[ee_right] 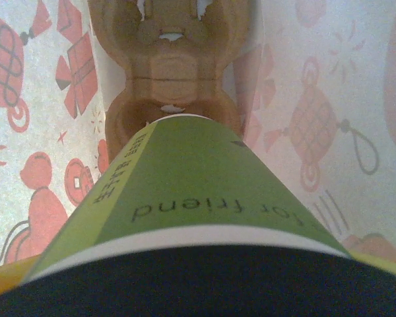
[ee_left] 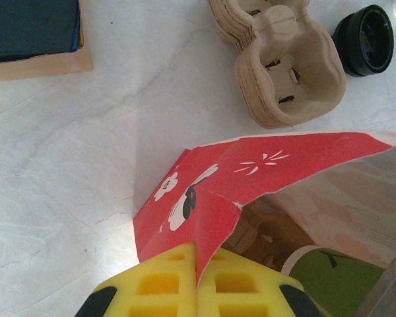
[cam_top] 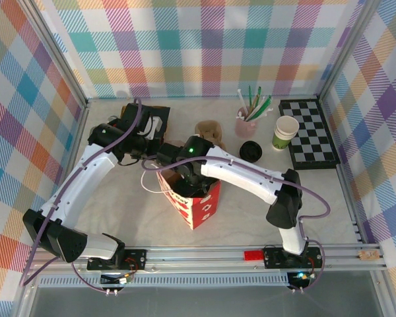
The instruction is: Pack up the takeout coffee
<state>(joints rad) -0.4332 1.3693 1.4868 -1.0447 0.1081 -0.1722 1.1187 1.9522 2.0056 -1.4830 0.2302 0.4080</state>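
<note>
1. The left gripper [ee_left: 198,285] is closed tight, its yellow pads pinching the top edge of the red bag [cam_top: 199,206] and holding that side out
2. The right gripper [cam_top: 187,176] reaches down into the bag's mouth; its jaws stand wide, one on each side of the black lid, gripping the coffee [ee_right: 198,191]
3. The coffee is inside the bag, upright, with its base over the near well of a carrier [ee_right: 173,63] on the bag's floor; I cannot tell if it is seated
4. On the table beyond the bag lie a carrier stack [ee_left: 292,74] and a loose black lid [ee_left: 364,38], just beside each other
</note>
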